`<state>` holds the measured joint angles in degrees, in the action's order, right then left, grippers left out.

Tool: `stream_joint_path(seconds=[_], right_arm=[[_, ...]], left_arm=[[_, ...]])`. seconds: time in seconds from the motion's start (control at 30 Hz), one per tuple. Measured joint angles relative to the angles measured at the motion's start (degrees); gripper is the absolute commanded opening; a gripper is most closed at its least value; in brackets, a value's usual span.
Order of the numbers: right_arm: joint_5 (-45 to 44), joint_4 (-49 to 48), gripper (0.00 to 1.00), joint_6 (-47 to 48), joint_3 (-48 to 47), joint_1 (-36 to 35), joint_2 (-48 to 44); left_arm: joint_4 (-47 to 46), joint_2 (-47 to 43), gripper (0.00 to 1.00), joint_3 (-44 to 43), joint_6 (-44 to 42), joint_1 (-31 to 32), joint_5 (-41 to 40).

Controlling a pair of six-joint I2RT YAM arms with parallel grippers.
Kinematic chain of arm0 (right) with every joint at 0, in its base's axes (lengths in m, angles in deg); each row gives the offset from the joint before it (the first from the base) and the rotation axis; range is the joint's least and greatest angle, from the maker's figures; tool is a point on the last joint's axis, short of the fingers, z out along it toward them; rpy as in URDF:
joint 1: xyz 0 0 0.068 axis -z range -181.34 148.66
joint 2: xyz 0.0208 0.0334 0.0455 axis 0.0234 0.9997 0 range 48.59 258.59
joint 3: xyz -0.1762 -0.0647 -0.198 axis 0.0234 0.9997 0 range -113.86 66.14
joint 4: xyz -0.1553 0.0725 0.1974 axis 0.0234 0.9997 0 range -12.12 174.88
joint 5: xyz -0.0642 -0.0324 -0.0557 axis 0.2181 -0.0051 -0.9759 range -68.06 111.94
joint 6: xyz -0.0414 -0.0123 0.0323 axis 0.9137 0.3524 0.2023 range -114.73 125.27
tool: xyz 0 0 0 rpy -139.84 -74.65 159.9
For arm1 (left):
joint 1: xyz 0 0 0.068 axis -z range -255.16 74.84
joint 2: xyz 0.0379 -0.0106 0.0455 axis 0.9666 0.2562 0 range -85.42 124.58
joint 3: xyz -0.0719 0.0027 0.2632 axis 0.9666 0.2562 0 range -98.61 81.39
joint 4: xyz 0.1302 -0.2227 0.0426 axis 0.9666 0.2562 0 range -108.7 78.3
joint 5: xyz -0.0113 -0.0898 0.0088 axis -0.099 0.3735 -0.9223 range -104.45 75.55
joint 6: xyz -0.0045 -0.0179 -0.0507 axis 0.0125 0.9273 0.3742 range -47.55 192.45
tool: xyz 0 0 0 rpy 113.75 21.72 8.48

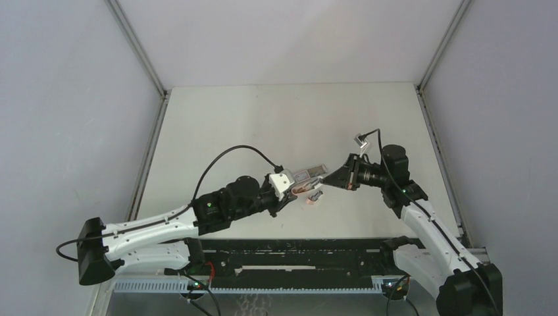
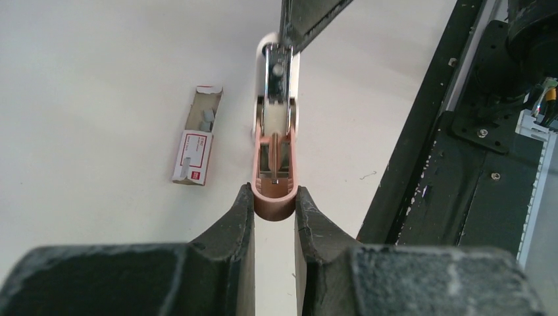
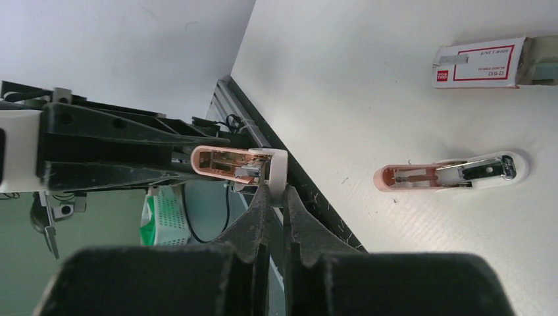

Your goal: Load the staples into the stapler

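Note:
My left gripper (image 2: 274, 197) is shut on the rear end of a pink stapler (image 2: 273, 178), held above the table. The stapler is hinged open, its white lid (image 2: 276, 72) stretched out away from me. My right gripper (image 3: 276, 191) is shut on that white lid (image 3: 278, 168), facing the left gripper (image 1: 293, 189). The staples (image 2: 207, 118) are grey strips in the open end of a small red-marked box (image 2: 196, 151), which lies flat on the table behind the stapler. No staples show between either gripper's fingers.
A second pink and white stapler (image 3: 454, 174) lies open on the table below the box (image 3: 480, 62). The black base rail (image 2: 460, 164) with cables runs along the near edge. Grey side walls bound the table.

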<state>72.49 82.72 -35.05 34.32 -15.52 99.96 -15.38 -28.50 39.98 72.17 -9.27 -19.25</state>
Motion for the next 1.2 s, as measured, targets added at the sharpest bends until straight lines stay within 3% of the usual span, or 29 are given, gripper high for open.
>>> stream_joint_path(seconds=[0.13,0.43,0.6,0.83,1.2], right_arm=[[2.6,1.4,0.0,0.0,0.1,2.7,-1.5],[4.9,3.9,0.0,1.5,0.2,6.2,-3.4],[4.0,5.5,0.0,4.5,0.4,7.0,-3.4],[0.9,10.5,0.0,10.6,3.0,6.5,-2.7],[-4.4,12.3,0.0,14.0,10.2,1.4,2.4]], left_arm=[[-0.3,0.0,0.16,0.9,1.0,0.1,0.0],[1.9,-2.1,0.58,5.7,4.3,0.2,-3.0],[5.5,-6.9,0.7,9.1,6.3,0.1,-5.2],[3.1,-11.9,0.73,9.8,13.3,0.1,-8.2],[-2.6,-0.9,0.76,9.4,33.7,-1.7,-10.0]])
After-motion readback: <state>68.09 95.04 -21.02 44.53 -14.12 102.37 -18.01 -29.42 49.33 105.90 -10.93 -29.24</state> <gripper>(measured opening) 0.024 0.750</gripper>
